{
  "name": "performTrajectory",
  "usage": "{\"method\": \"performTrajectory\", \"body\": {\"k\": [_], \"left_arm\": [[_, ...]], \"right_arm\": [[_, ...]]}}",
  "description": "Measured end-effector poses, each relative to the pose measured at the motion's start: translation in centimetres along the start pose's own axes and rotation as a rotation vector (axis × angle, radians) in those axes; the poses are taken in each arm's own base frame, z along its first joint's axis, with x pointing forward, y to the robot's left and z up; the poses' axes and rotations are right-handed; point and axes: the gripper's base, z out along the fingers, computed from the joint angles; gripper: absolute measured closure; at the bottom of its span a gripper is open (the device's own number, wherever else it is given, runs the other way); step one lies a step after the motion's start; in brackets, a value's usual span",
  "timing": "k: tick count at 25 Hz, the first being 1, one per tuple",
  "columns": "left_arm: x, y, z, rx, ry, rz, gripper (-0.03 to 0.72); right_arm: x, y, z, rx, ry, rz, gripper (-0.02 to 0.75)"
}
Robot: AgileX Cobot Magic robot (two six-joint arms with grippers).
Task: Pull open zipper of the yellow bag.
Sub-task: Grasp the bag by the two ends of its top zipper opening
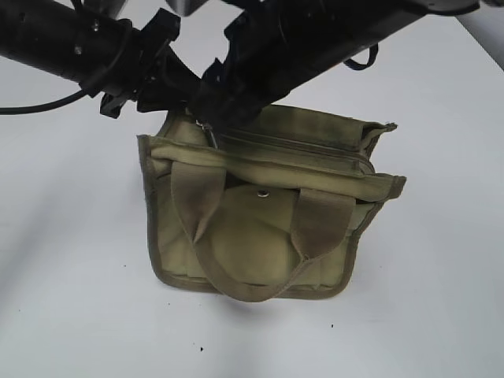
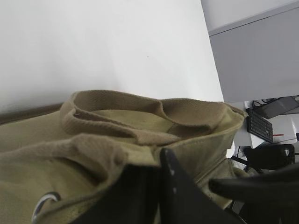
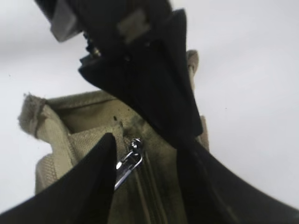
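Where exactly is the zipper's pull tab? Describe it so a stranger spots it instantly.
Find the olive-yellow canvas bag on the white table. Follow its khaki top zipper to the left end, beneath the black arms. The small silver metal pull tab hangs there, elongated, unlike the round snap button.

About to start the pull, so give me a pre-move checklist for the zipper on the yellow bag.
1. zipper shut along the top: ok.
2. pull tab in sight between the right gripper fingers: ok.
3. Right gripper clamped on the tab: not ok, jaws apart, tab beside one finger.
4. left gripper closed on the yellow bag fabric to anchor it: cannot tell.
5. Bag upright on the table: ok.
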Motion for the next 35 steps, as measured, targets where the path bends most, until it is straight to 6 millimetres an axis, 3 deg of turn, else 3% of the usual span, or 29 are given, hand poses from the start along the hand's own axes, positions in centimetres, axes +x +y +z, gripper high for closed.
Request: {"method": "performTrajectory", "body": {"k": [3, 9, 15, 18, 26, 35], "left_arm": [[0.0, 0.0, 0.0, 0.0, 0.0, 0.001, 0.66], [0.0, 0.1, 0.0, -0.006, -0.002, 0.005, 0.662], [0.0, 0.1, 0.0, -0.004, -0.002, 0.002, 0.662], [-0.1, 0.0, 0.1, 0.007, -0.003, -0.008, 0.662], [0.0, -0.2, 0.1, 0.033, 0.001, -0.028, 0.662], [0.1, -0.5, 0.1, 0.062, 0.011, -0.044, 0.663]], "right_arm": [[-0.3, 0.0, -0.4, 0.004, -0.013, 0.047, 0.395], [1.0, 0.2, 1.9, -0.03, 0.05, 0.087, 0.38], [1.7, 0.1, 2.6, -0.031, 0.103, 0.087, 0.381], [1.9, 0.0, 2.6, -0.016, 0.119, 0.062, 0.444], [2.3, 0.3, 2.5, -0.053, 0.176, 0.051, 0.732], [3.4, -0.9, 0.3, -0.06, 0.273, 0.102, 0.736]]}}
